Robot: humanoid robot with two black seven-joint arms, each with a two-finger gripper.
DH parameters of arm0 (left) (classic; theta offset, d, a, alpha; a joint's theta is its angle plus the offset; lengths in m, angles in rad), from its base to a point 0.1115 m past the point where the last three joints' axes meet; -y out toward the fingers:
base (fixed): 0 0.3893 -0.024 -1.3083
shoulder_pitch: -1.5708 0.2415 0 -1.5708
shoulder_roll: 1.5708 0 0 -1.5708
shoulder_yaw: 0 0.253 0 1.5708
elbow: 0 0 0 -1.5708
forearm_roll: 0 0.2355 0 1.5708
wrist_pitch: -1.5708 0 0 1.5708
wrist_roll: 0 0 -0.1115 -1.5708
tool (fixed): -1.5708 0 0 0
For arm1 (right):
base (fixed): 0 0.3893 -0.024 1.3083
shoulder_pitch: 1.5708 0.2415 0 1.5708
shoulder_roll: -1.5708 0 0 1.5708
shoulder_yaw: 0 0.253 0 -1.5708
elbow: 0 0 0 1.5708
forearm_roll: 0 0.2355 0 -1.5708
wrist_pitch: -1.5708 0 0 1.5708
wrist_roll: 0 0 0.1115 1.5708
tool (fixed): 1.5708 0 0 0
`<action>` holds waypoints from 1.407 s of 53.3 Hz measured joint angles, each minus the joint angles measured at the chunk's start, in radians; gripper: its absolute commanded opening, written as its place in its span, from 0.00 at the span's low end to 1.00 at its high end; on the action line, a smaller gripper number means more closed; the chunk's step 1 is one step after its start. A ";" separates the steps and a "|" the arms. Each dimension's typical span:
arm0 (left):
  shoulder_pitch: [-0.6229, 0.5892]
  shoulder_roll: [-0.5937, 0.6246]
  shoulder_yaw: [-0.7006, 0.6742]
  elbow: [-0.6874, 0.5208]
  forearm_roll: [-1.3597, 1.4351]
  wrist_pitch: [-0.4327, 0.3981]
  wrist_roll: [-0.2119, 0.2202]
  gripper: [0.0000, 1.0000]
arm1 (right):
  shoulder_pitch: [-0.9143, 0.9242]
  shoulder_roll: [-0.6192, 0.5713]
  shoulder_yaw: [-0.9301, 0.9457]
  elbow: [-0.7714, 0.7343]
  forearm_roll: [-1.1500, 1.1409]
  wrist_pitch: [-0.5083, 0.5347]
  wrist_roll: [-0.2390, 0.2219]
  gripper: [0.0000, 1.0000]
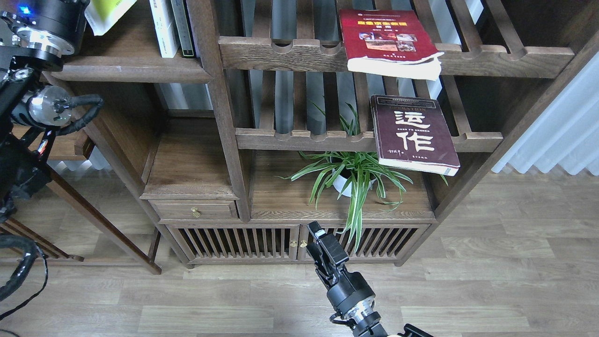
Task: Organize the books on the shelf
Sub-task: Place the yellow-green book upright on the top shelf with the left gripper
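The yellow-green book (pixel 108 13) shows only as a tilted corner at the top left edge, above the solid shelf (pixel 131 70). My left arm (pixel 40 32) rises beside it, and its gripper is cut off by the frame's top edge. The red book (pixel 388 42) lies flat on the upper slatted rack, overhanging the rail. Below it, the maroon book (pixel 414 133) with white characters lies on the lower slatted rack, also overhanging. My right gripper (pixel 317 232) points up in front of the cabinet doors, far below the books; its dark fingers cannot be told apart.
Two upright books (pixel 171 28) stand at the right end of the solid shelf against a post. A spider plant in a white pot (pixel 351 173) sits under the maroon book. A small drawer (pixel 196 210) and slatted cabinet doors (pixel 238 241) lie below. White curtains (pixel 561 135) hang at right.
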 measured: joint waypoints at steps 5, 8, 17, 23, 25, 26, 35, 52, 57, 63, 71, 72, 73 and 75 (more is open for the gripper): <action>-0.001 -0.001 0.005 0.019 -0.006 -0.002 0.000 0.02 | 0.000 0.000 0.000 0.000 0.000 0.000 0.001 0.94; -0.001 -0.004 0.014 0.029 -0.010 -0.003 -0.001 0.02 | 0.001 0.000 0.000 0.000 0.000 0.000 0.001 0.94; -0.003 -0.044 0.038 0.077 -0.019 -0.005 -0.001 0.02 | 0.002 0.000 0.001 0.000 0.003 0.000 0.001 0.94; -0.021 -0.069 0.041 0.111 -0.020 -0.007 -0.001 0.02 | 0.000 0.000 0.001 0.000 0.003 0.000 0.002 0.94; -0.029 -0.078 0.042 0.125 -0.020 -0.007 -0.001 0.02 | -0.001 0.000 0.001 0.000 0.003 0.000 0.003 0.94; -0.033 -0.082 0.043 0.132 -0.020 -0.008 -0.001 0.02 | -0.001 0.000 0.002 0.000 0.003 0.000 0.003 0.94; -0.073 -0.099 0.062 0.186 -0.020 -0.009 -0.001 0.02 | -0.001 0.000 0.003 0.003 0.003 0.000 0.004 0.94; -0.086 -0.140 0.076 0.227 -0.022 -0.009 -0.001 0.04 | 0.000 0.000 0.001 0.003 0.003 0.000 0.003 0.94; -0.087 -0.141 0.078 0.230 -0.022 -0.009 -0.001 0.05 | 0.000 0.000 0.001 0.003 0.003 0.000 0.003 0.94; -0.087 -0.136 0.086 0.231 -0.022 -0.009 -0.001 0.08 | -0.001 0.000 0.001 0.003 0.003 0.000 0.003 0.94; -0.087 -0.133 0.101 0.231 -0.022 -0.009 -0.001 0.17 | -0.001 0.000 0.001 0.003 0.003 0.000 0.004 0.94; -0.087 -0.133 0.102 0.231 -0.022 -0.009 -0.001 0.17 | -0.001 0.000 0.001 0.003 0.003 0.000 0.004 0.94; -0.087 -0.133 0.103 0.231 -0.022 -0.009 -0.001 0.17 | -0.001 0.000 0.001 0.003 0.003 0.000 0.004 0.94; -0.087 -0.133 0.104 0.230 -0.022 -0.009 -0.001 0.19 | -0.001 0.000 0.001 0.003 0.003 0.000 0.004 0.94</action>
